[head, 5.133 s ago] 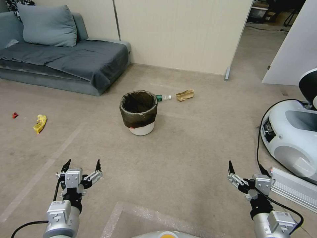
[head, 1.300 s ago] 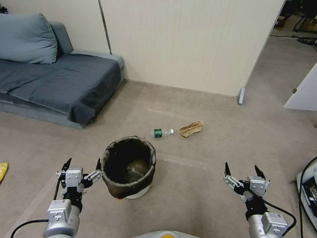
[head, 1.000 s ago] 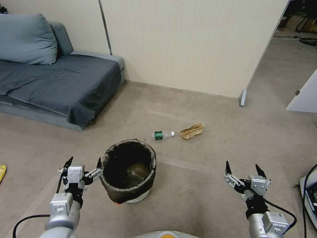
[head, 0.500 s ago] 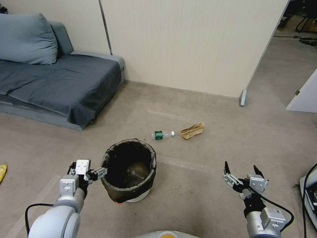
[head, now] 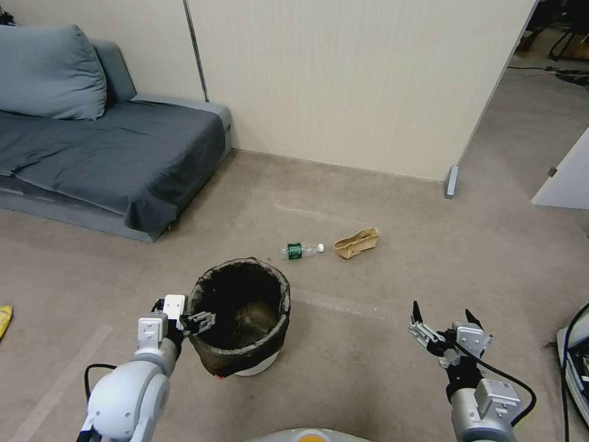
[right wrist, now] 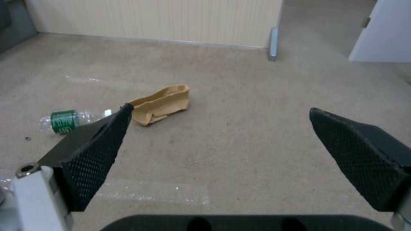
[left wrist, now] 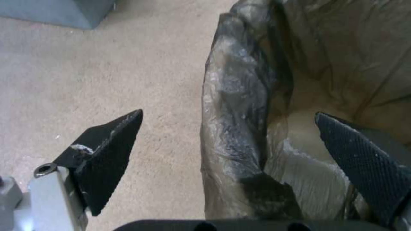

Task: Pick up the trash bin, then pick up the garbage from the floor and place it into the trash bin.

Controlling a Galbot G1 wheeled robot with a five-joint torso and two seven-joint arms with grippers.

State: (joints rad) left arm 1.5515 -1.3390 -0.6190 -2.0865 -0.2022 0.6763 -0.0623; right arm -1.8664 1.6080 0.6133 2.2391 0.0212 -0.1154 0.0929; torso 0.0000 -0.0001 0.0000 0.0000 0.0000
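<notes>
The trash bin (head: 240,344), white with a dark bag liner over its rim, stands on the beige carpet floor (head: 380,380) just ahead of me. My left gripper (head: 187,316) is open at the bin's left rim. In the left wrist view the gripper (left wrist: 229,112) straddles the lined rim (left wrist: 233,106), one finger outside over the carpet and the other inside. My right gripper (head: 442,309) hangs open over bare carpet to the right, holding nothing. Of the garbage, a green-labelled bottle (head: 300,250) (right wrist: 64,121) and a crumpled brown paper bag (head: 356,242) (right wrist: 160,104) lie beyond the bin.
A grey sofa (head: 110,141) with a cushion fills the back left, and a beige wall panel (head: 343,80) runs behind. A yellow wrapper (head: 3,319) lies at the left edge. A white door (head: 564,178) and a cable (head: 570,344) are on the right. Clear tape (right wrist: 150,192) shines on the carpet.
The view has driven up close to the bin. In the last second my left arm swung inward and forward, bringing its open gripper over the bin's rim. The right gripper barely shifted.
</notes>
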